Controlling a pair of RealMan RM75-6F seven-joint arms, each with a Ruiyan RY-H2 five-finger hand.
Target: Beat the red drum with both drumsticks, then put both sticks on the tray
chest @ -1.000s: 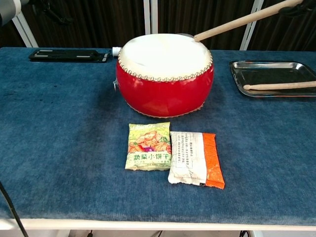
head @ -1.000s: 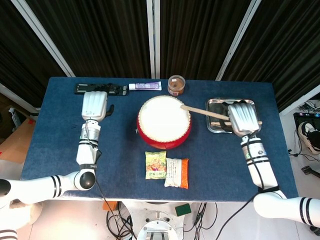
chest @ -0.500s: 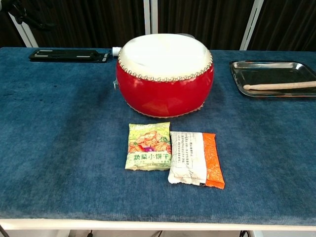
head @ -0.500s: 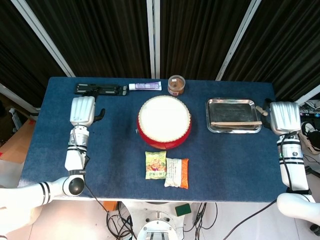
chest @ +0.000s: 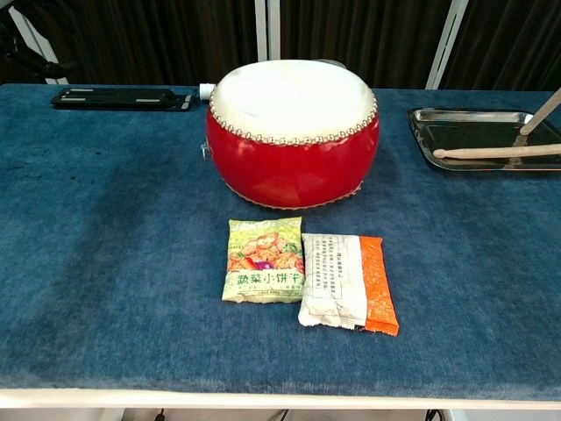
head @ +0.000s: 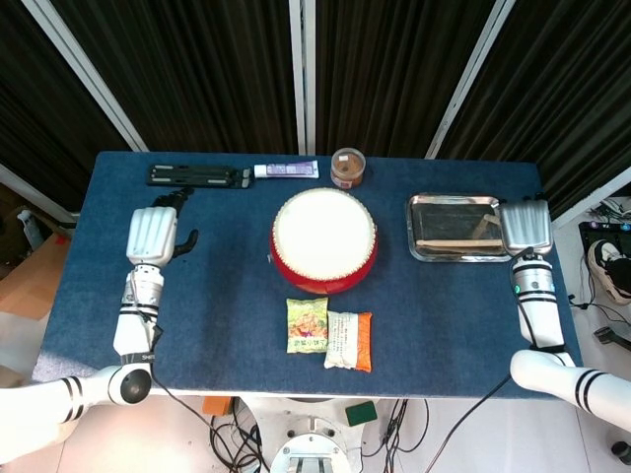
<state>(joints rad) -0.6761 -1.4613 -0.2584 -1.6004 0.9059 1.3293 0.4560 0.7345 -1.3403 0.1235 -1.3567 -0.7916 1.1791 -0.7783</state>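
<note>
The right hand (head: 525,226) had swung back in from beyond the table's right edge and hung over the right end of the tray (head: 424,205), gripping the second drumstick (chest: 540,111), whose slanted shaft showed in the chest view just above the first drumstick (chest: 495,153) already lying along the tray's near side. A second earlier that stick had been held out over the red drum (head: 324,240), which sat at the table's middle. The beating looked finished; I judged that only laying this last stick down remained. The left hand (head: 152,235) had drawn back toward the table's near-left, away from the black holder (head: 197,175) at the far edge; its fingers were partly open.
</note>
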